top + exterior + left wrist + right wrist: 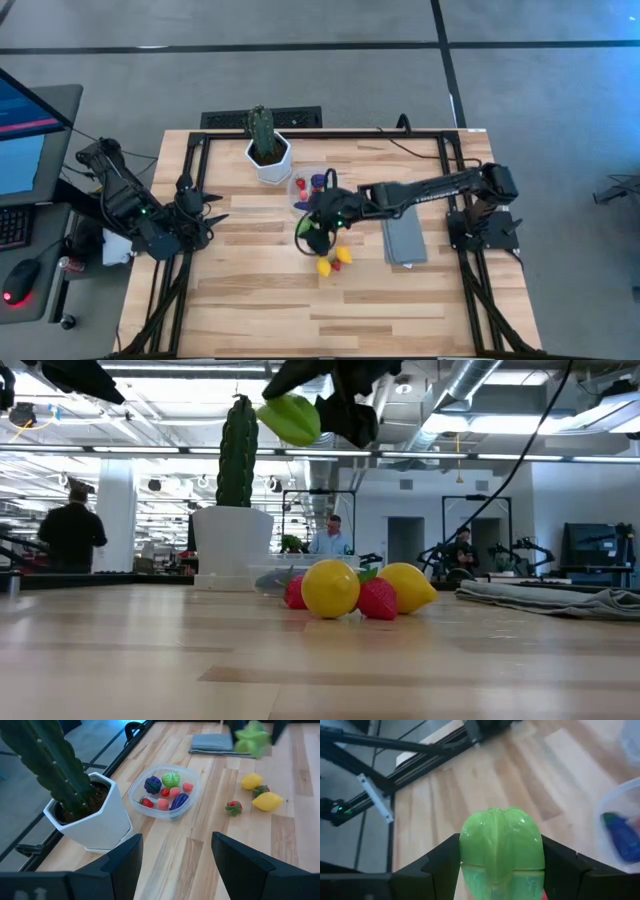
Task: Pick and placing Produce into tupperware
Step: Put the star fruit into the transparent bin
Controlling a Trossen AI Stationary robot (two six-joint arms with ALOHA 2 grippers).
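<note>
One green star fruit clamped in right claw (316,231), raised beside tupperware (164,791); left claw (172,862) wide, table edge.

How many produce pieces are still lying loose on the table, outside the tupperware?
4, clustered together: a yellow round fruit, a yellow lemon, and two strawberries. The green star fruit is held in the right gripper's fingers.

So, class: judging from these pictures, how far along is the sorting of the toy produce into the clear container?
Done: several pieces already lie in the tupperware. In hand: the right gripper is shut on a green star fruit, lifted above the table. Left: two yellow lemons and two strawberries lie on the wood. The left gripper waits open near the table's left edge.
</note>
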